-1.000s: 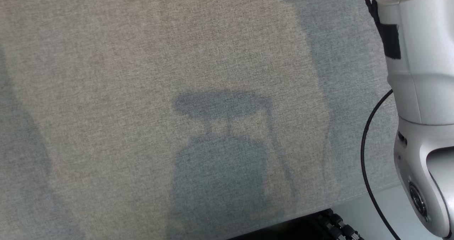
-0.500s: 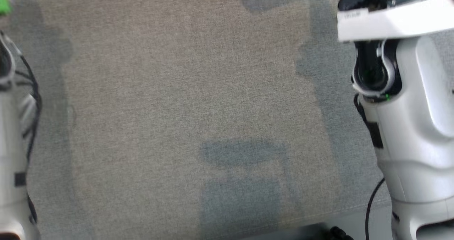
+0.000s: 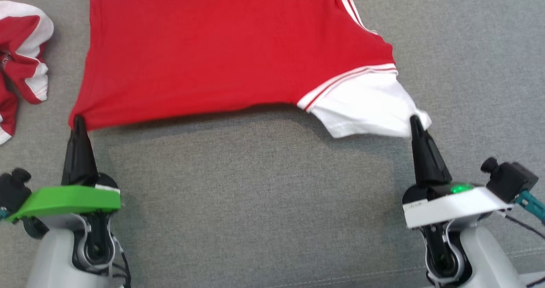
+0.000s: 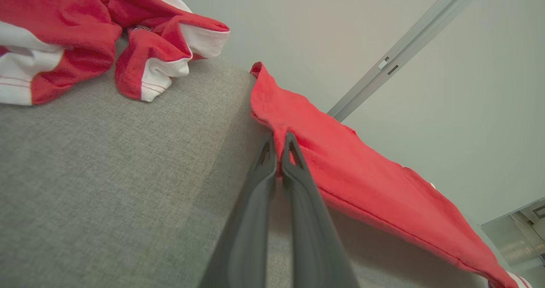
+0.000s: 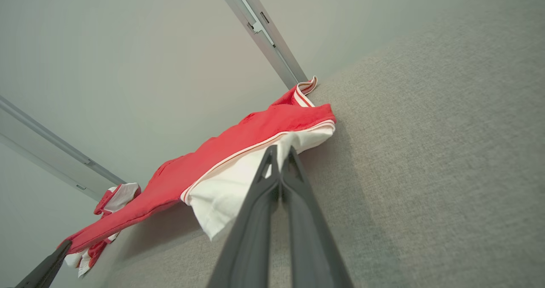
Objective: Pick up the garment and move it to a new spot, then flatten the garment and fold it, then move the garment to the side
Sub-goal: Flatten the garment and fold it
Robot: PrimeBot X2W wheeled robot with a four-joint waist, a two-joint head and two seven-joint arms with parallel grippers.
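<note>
The red shirt (image 3: 221, 49) could slip free at either end, I'd say, because each grip takes only a thin pinch. The left pincer (image 3: 78, 122) is clamped on 1 red hem corner, and the right pincer (image 3: 414, 121) on the very tip of the white sleeve (image 3: 366, 109). An uneven pull would likely skew or bunch the cloth, since 1 hold is on the body and the other on a sleeve. A drag to the left might also catch the crumpled red-and-white garment (image 3: 23, 53) lying near that side, apart from the shirt.

The shirt lies spread over the far part of the grey surface (image 3: 255, 194). Its near edge is lifted a little and drawn taut between the 2 pincers, with a shadow beneath. It is plain red with white-striped trim, and 1 white sleeve shows.
</note>
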